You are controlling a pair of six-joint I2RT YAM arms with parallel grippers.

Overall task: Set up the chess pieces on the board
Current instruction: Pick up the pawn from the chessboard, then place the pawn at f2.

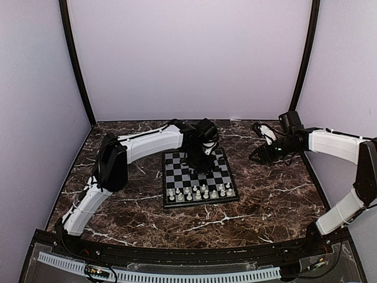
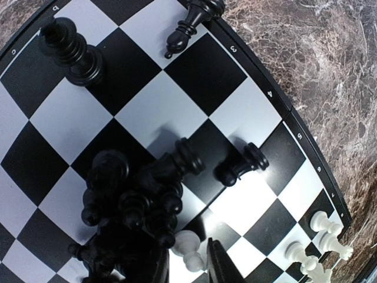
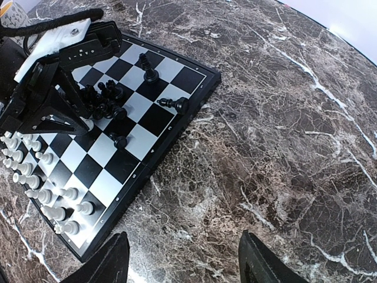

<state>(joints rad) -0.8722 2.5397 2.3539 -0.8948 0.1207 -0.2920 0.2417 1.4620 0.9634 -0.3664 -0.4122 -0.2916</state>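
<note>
Closest in, along the board's (image 1: 177,175) near edge: two tidy rows of white pieces (image 1: 199,191), all upright on their squares. Board itself lying flat on the marble tabletop (image 1: 271,200), in front of both arms.

Moving up to the middle of the board: a few bare checks, then a jumbled heap of black pieces (image 2: 129,206), piled against one another rather than set out on squares. Hanging right over that heap, the left gripper (image 1: 197,160), pointed down, its tips lost among the dark figures. Cannot tell whether clamped on one or merely standing among them.

Just beside the heap, toward the board's right side: a black pawn (image 2: 241,168) tipped over, and a second black piece (image 2: 182,156) leaning out of the pile.

Further up, near the board's far edge: one tall black piece (image 2: 70,50) standing upright, and a black bishop (image 2: 185,29) lying flat at the right border.

Farthest out, off the board's far right corner and well apart from it: the right gripper (image 3: 184,256), hovering over bare marble, spread wide with nothing in its grasp.
</note>
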